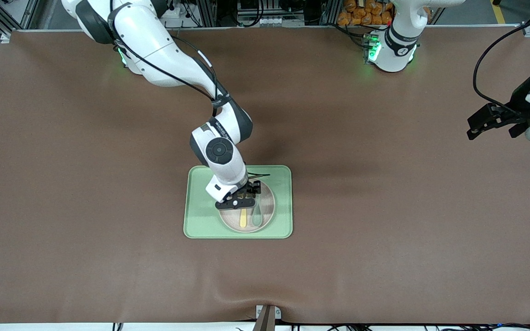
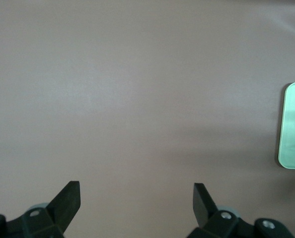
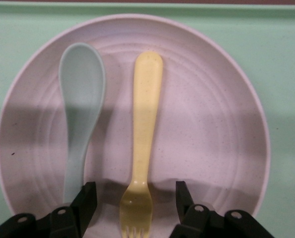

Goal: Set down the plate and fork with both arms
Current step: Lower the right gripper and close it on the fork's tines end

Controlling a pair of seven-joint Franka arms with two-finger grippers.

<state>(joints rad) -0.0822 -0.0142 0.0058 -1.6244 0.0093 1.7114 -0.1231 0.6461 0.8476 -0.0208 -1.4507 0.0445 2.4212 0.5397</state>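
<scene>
1. The plate (image 1: 265, 207) still lay in the green tray (image 1: 196, 225), with the fork (image 3: 146, 129) and a spoon (image 3: 80, 109) resting on it.
2. The right hand (image 3: 135, 204) hovered spread astride the fork's tined end, seemingly not yet pinching it.
3. The left hand (image 2: 136, 201) waited spread over bare tabletop (image 1: 384, 230); nothing looked placed yet.

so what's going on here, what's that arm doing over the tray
The right gripper is down over the plate, its open fingers straddling the tine end of the yellow fork without gripping it yet. The fork lies on the plate beside a teal spoon, and the plate sits on the green tray. The left gripper waits open over bare table.
</scene>
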